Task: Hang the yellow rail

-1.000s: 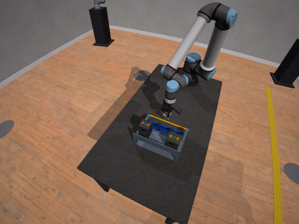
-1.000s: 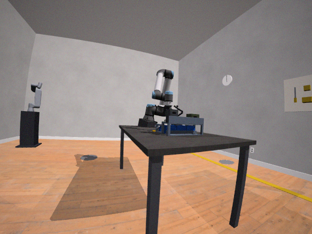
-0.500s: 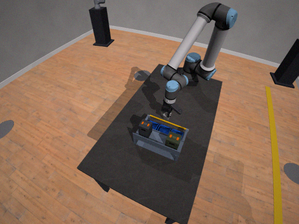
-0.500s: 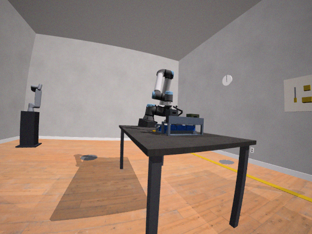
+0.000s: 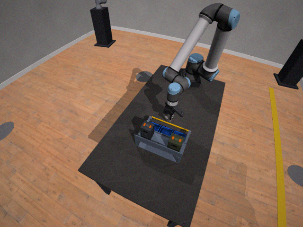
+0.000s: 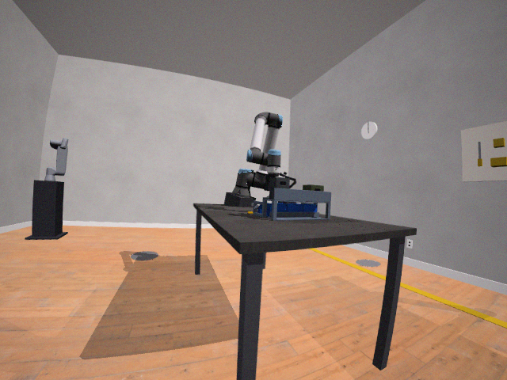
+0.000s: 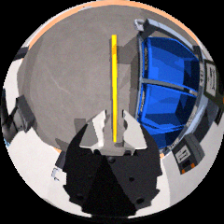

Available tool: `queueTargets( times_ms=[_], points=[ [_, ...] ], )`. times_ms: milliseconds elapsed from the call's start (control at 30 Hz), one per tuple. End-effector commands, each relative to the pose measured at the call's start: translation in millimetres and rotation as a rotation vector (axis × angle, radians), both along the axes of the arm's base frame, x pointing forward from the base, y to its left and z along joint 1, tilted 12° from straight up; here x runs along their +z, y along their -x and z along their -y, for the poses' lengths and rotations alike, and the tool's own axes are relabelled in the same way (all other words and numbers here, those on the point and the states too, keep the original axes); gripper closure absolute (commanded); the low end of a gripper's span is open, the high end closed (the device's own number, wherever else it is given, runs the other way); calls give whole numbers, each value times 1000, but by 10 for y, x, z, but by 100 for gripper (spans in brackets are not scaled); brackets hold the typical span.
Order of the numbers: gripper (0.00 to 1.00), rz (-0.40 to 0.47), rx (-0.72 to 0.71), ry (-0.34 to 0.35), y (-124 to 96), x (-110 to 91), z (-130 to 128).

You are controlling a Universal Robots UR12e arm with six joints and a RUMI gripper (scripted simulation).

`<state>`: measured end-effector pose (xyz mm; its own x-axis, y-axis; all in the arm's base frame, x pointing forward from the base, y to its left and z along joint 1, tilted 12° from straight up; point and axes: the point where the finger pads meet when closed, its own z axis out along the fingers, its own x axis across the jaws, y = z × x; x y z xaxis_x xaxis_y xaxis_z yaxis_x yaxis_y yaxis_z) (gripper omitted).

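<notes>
Altogether — one rail (image 5: 170,123) (image 6: 249,212) (image 7: 115,89), three bins (image 5: 166,131) (image 6: 295,207) (image 7: 170,63), two boxes (image 5: 147,131) (image 6: 312,188) (image 7: 188,155).

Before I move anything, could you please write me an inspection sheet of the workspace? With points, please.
Surface: dark table (image 5: 147,183) (image 6: 327,237) (image 7: 56,84), no spill seen.
Job's things: yellow rail (image 5: 170,123) (image 6: 249,212) (image 7: 114,89) alongside blue bins (image 5: 166,131) (image 6: 292,209) (image 7: 173,61); seating on hooks cannot be told.
Clutter: dark box (image 5: 147,133) (image 7: 189,156) and green box (image 5: 175,145) (image 6: 313,188) (image 7: 212,79) on the grey rack (image 5: 159,152) (image 6: 303,195).
Gripper (image 5: 169,117) (image 6: 280,182) (image 7: 114,110): partly open; gaps show either side of the rail.
Cables: nothing seen.
Surroundings: wooden floor (image 5: 61,170) (image 6: 306,327), yellow line (image 5: 277,146) (image 6: 360,267), black stands (image 5: 101,24) (image 6: 47,208).
</notes>
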<state>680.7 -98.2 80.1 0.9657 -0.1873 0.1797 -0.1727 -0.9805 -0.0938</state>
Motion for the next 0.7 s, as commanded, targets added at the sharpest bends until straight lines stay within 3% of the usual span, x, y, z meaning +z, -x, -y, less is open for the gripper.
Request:
queueTargets(
  times_ms=[0, 667],
  points=[
    [78, -3, 2, 0, -5, -105, -32],
    [78, -2, 2, 0, -48, -290, -39]
  ],
)
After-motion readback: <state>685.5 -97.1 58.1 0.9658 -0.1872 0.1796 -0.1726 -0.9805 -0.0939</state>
